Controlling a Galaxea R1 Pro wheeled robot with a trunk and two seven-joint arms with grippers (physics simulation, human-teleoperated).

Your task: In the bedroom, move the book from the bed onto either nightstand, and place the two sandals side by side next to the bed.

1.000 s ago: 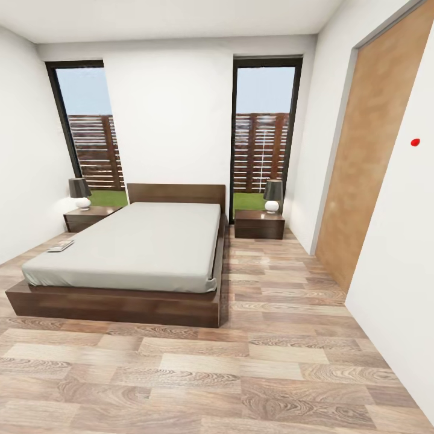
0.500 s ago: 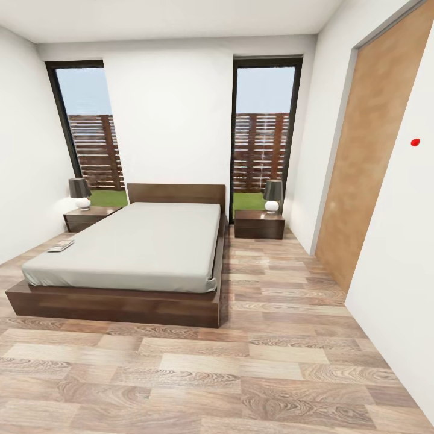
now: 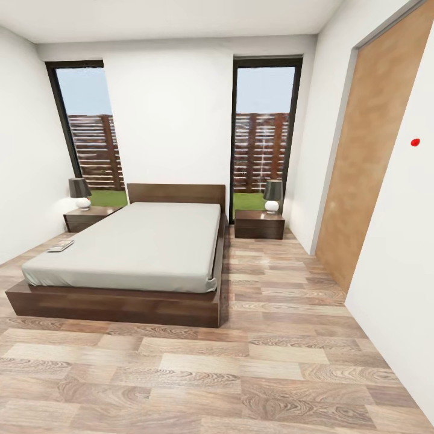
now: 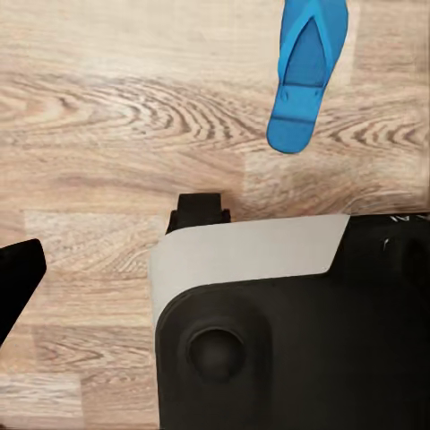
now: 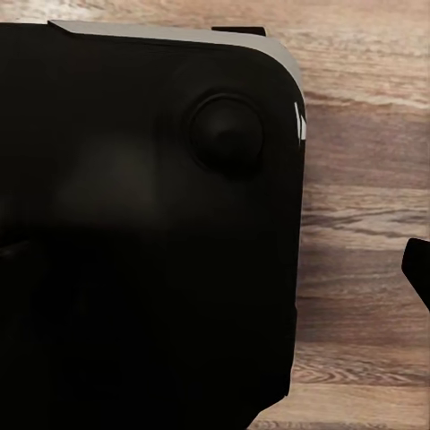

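The bed (image 3: 129, 247), with a grey mattress on a dark wood frame, stands at the left of the bedroom in the head view. The book (image 3: 61, 245) lies flat on the mattress near its left edge. One nightstand (image 3: 89, 217) stands left of the headboard and the other nightstand (image 3: 259, 224) right of it, each with a lamp on top. A blue sandal (image 4: 307, 72) lies on the plank floor in the left wrist view, beyond my own dark base (image 4: 287, 331). One dark fingertip (image 4: 18, 278) juts in at the edge of that view, and another fingertip (image 5: 417, 269) in the right wrist view.
Two tall windows (image 3: 265, 132) sit in the far wall. A brown door (image 3: 377, 144) fills the right wall. Open plank floor (image 3: 253, 337) stretches from me to the bed's foot and along its right side. A table lamp (image 3: 272, 195) tops the right nightstand.
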